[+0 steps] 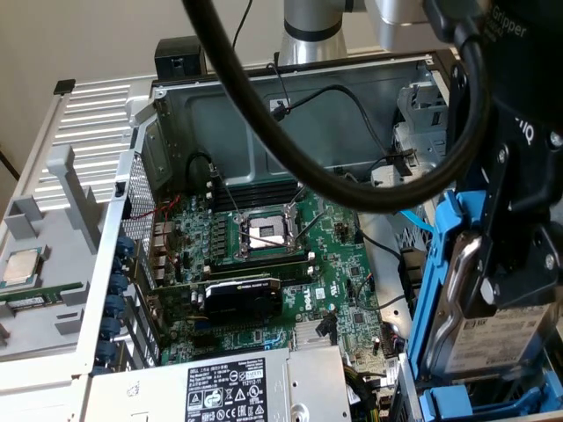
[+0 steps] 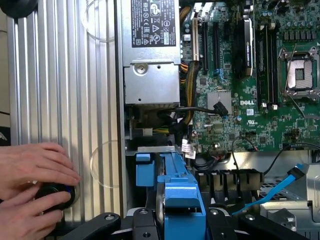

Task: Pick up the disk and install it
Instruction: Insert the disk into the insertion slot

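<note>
Gripping the disk point(image 1: 497, 345) by its two flat sides, the tool point(image 1: 494, 290) hangs at the exterior view's far right. Its black fingers are closed narrowly on the metal body. The wrist view looks straight down the tool point(image 2: 180, 227) onto the disk point(image 2: 181, 197), whose blue carrier frame is held edge-on between the fingers.

At the exterior view's far left, a small square processor chip point(image 1: 19, 268) lies on a grey moulded tray point(image 1: 62, 220). Next comes a ribbed metal panel point(image 1: 97, 114) lying flat beside the open computer case point(image 1: 264, 97). In the wrist view, a person's hand point(image 2: 35, 162) and second hand point(image 2: 22, 217) rest on that panel, closed around a black round object point(image 2: 57, 192).

Inside the case, the green motherboard point(image 1: 339, 264) lies flat with the processor socket point(image 1: 266, 233) near its middle. The black graphics card point(image 1: 242, 299) is just nearer the camera. The power supply point(image 1: 255, 387), with its printed label, sits along the case's near edge.

A thick black cable point(image 1: 264, 114) sweeps across the foreground toward the tool. A thin blue cable point(image 1: 420, 221) lies between the motherboard and the disk. The disk stands upright on edge at the case's right end, with its white label showing below the tool's finger. Whether it rests on anything I cannot tell.
</note>
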